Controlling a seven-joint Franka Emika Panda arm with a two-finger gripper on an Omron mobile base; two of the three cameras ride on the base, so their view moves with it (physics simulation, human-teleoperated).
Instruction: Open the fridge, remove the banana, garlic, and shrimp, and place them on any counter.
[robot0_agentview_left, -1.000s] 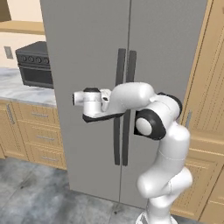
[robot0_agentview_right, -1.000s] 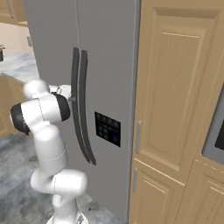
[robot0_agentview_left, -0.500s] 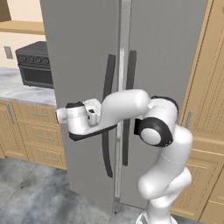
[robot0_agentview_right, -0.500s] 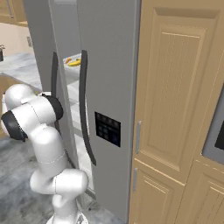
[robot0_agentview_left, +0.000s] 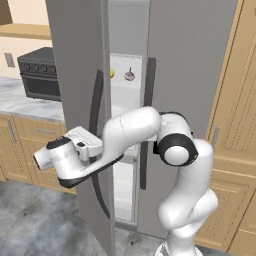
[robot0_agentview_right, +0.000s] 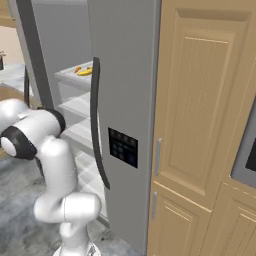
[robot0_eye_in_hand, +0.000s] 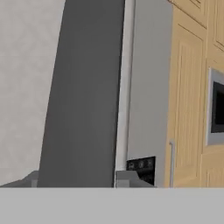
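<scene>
The grey fridge (robot0_agentview_left: 195, 60) stands with its left door (robot0_agentview_left: 75, 60) swung outward and its right door (robot0_agentview_right: 125, 75) closed. My gripper (robot0_agentview_left: 94, 146) is at the left door's long dark handle (robot0_agentview_left: 96, 100). In the hand view the handle (robot0_eye_in_hand: 83, 96) fills the space between the two fingertips, so my gripper (robot0_eye_in_hand: 78, 181) is shut on it. On a white shelf in the gap sit the garlic (robot0_agentview_left: 129, 76) and the yellow banana (robot0_agentview_left: 111, 73). From the right side the banana (robot0_agentview_right: 86, 72) lies beside the orange shrimp (robot0_agentview_right: 77, 69).
A black toaster oven (robot0_agentview_left: 40, 72) stands on a marble-topped drawer unit (robot0_agentview_left: 20, 102) left of the fridge. Tall light wood cabinets (robot0_agentview_right: 200, 125) rise to the right, with a built-in oven (robot0_eye_in_hand: 216, 107) beyond. The black control panel (robot0_agentview_right: 123, 147) is on the closed door.
The left fridge door has swung from shut to partly open. My hand has moved left and outward with the handle, and the shelf with the food has come into view.
</scene>
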